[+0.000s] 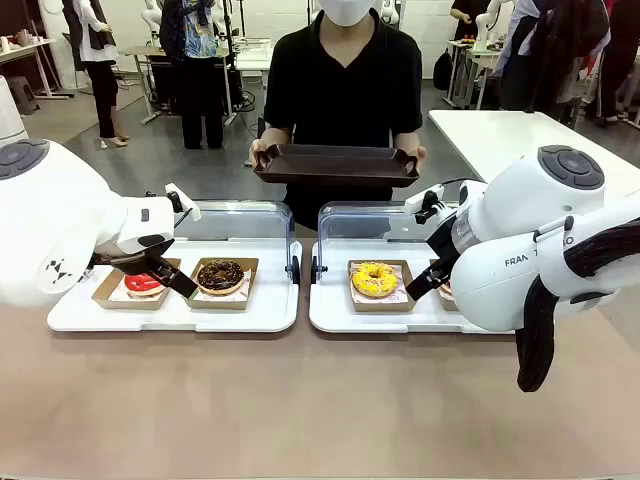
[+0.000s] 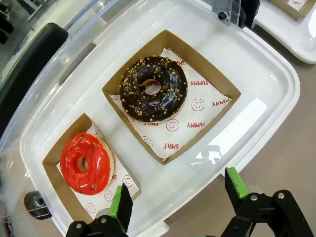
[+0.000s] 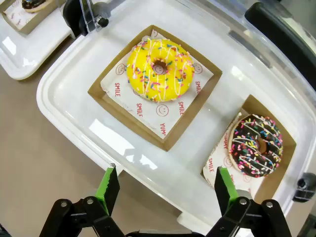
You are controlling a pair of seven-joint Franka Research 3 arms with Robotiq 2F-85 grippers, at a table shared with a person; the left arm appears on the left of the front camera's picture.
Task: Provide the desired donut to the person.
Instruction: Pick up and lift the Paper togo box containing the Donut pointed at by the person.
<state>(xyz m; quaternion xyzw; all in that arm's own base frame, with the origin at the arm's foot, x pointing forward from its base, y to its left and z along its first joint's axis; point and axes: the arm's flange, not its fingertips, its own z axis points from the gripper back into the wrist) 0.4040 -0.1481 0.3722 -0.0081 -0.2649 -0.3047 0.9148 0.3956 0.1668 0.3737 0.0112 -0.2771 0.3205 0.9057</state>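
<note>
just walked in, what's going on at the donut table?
A person in a black T-shirt holds a dark rectangular tray at the far side. Both grippers hover with jaws open, holding nothing: the left gripper over the red-glazed donut and the chocolate nut-topped donut, the right gripper over the yellow sprinkled donut and the chocolate sprinkled donut. No donut lifted yet.

My pads (image 2: 120,201) matt green; tray (image 2: 269,74) glossy white plastic; box (image 2: 201,65) brown card; liner (image 2: 200,106) paper; red donut (image 2: 86,161) shiny glaze.
</note>
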